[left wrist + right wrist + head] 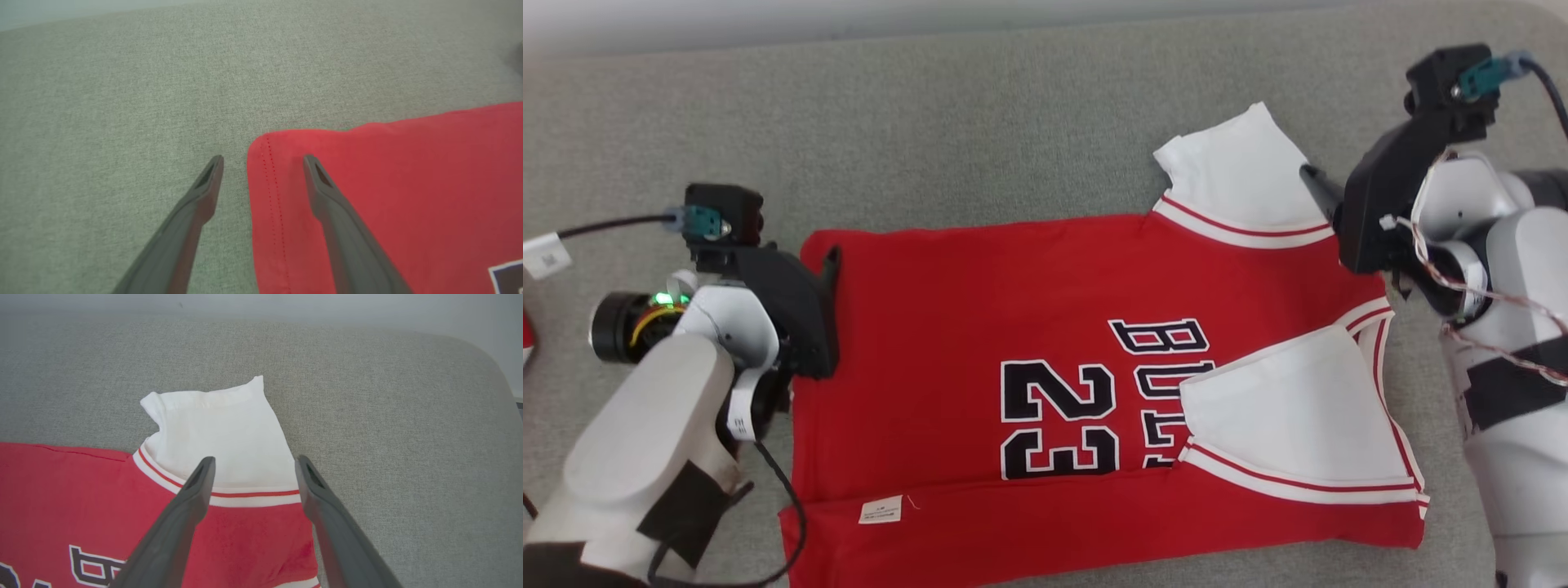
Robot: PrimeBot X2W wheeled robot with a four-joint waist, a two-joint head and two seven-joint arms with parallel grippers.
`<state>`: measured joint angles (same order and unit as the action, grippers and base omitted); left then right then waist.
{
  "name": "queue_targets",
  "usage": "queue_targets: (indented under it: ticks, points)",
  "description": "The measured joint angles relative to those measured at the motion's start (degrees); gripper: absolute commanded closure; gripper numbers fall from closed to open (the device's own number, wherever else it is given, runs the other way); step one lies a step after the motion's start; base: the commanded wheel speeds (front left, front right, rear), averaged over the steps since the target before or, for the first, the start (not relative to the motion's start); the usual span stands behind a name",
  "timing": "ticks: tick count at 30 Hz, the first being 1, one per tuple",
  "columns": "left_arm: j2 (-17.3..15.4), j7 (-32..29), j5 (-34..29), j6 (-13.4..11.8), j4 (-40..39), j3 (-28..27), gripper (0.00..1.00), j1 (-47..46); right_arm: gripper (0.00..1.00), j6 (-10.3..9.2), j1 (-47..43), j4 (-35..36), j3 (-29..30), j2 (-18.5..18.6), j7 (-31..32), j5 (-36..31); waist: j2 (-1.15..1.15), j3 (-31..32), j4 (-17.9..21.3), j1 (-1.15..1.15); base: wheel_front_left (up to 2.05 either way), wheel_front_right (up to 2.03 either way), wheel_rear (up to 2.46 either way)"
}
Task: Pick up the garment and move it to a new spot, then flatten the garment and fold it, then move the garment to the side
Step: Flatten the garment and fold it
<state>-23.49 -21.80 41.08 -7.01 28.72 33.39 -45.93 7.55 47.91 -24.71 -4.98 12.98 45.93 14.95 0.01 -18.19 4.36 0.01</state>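
- Red jersey (980,327) lies spread on grey cushion (980,122).
- Left gripper (263,157): fingers apart, straddling hem corner (265,143).
- Right gripper (254,458): fingers apart above white sleeve (220,424).

Grey fabric worktop (1013,122), rounded corner far right. Flat on it: red jersey (947,327) w/ white sleeves, black "23", near edge folded over.

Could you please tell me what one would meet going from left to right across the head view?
Left claw → white label on the red garment → number 23 → black lettering → right claw.
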Motion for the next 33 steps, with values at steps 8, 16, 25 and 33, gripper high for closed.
queue_targets:
  ticks: [8, 16, 25, 33]
  points:
    - [0.54, -1.01, -1.11, 0.99, 4.31, 1.3, 0.0, -3.66, 0.0, 0.0, 4.14, -5.27, -3.36, 1.22, -2.88, 1.92, 0.0, -3.51, 0.21, 0.0, 0.0, 0.0, 0.0]
    - [0.62, -4.71, -1.56, 2.63, 6.02, 2.94, 0.64, -6.67, 0.0, 0.0, 6.51, -8.38, -5.04, 2.42, -3.9, 3.26, 0.0, -5.56, -0.17, -0.01, 0.0, 0.0, 0.0]
    - [0.67, -6.88, 0.26, 3.52, 4.37, 2.69, 1.0, -8.42, 0.0, 0.0, 11.13, -12.81, -3.71, 3.86, -3.63, 3.03, -0.01, -7.3, -0.79, -0.02, 0.0, 0.0, 0.0]
    - [0.19, -8.05, 0.7, 4.43, 1.74, 2.76, 1.0, -9.61, 0.0, 0.0, 15.86, -16.95, -3.14, 4.17, -5.02, 1.16, -0.01, -9.44, -1.88, -0.02, 0.0, 0.0, 0.0]
